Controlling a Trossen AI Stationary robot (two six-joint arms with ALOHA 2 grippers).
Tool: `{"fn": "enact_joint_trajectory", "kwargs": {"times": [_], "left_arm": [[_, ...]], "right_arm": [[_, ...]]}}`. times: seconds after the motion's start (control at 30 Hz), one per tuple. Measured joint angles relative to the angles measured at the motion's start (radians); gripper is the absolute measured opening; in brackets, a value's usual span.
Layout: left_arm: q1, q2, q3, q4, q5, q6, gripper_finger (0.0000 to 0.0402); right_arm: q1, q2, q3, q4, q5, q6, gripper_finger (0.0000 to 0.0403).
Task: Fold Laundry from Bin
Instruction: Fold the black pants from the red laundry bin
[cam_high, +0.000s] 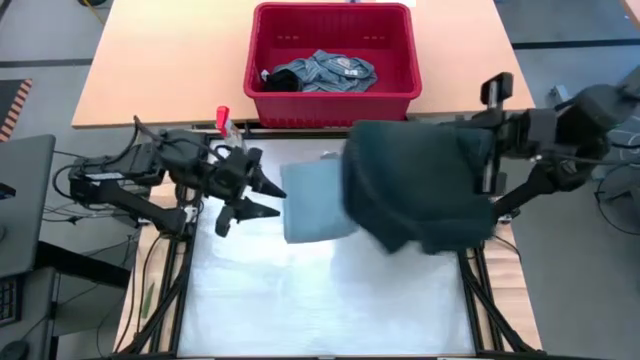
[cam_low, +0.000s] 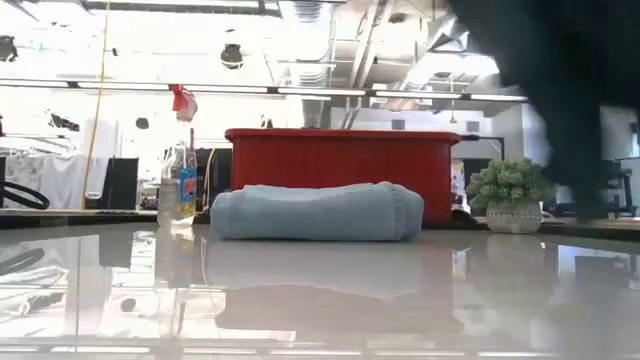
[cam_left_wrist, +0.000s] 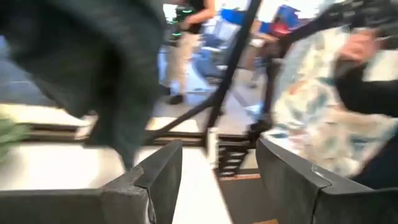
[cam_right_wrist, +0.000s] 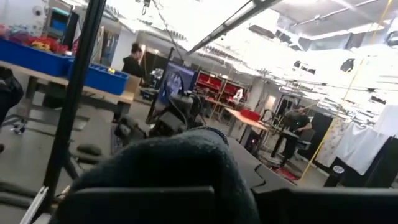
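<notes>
One dark garment (cam_high: 420, 190) hung limp from the right claw (cam_high: 487, 150), pinched at a bunched edge; soft and floppy, it wanted a corner hold from the left claw (cam_high: 262, 195), spread open beside a folded light blue piece (cam_high: 312, 205).

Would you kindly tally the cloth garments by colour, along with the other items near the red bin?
Folded light blue cloth garment: 1
Dark teal cloth garment draped over the right gripper: 1
Grey-blue denim garment in the red plastic bin: 1
Clear spray bottle with red top: 1
Small potted green plant: 1
Total: 6, counting the bin
</notes>
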Motion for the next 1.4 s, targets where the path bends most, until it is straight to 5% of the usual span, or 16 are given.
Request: {"fn": "enact_joint_trajectory", "kwargs": {"times": [0.13,0.37,0.57,0.87,1.1,1.4], "left_arm": [[-0.018,0.098,-0.002,0.156,0.111,-0.077,0.0194],[-0.056,0.255,-0.005,0.526,0.065,-0.272,0.0193],[-0.069,0.256,-0.005,0.438,-0.041,-0.351,0.0195],[-0.094,0.263,-0.170,0.731,-0.059,-0.428,0.0199],[-0.096,0.212,-0.295,0.729,-0.052,-0.501,0.0199],[-0.123,0.190,-0.395,0.711,-0.221,-0.528,0.0199]], "right_arm": [[0.015,-0.006,-0.001,-0.033,0.001,0.014,0.0028],[0.035,-0.004,-0.004,-0.104,0.008,0.015,0.0028],[0.070,0.003,-0.006,-0.160,0.023,0.038,0.0028],[0.105,0.007,-0.021,-0.181,0.076,0.041,0.0028],[0.096,0.008,-0.044,-0.189,0.083,0.043,0.0028],[0.099,0.009,-0.043,-0.186,0.083,0.072,0.0028]]}}
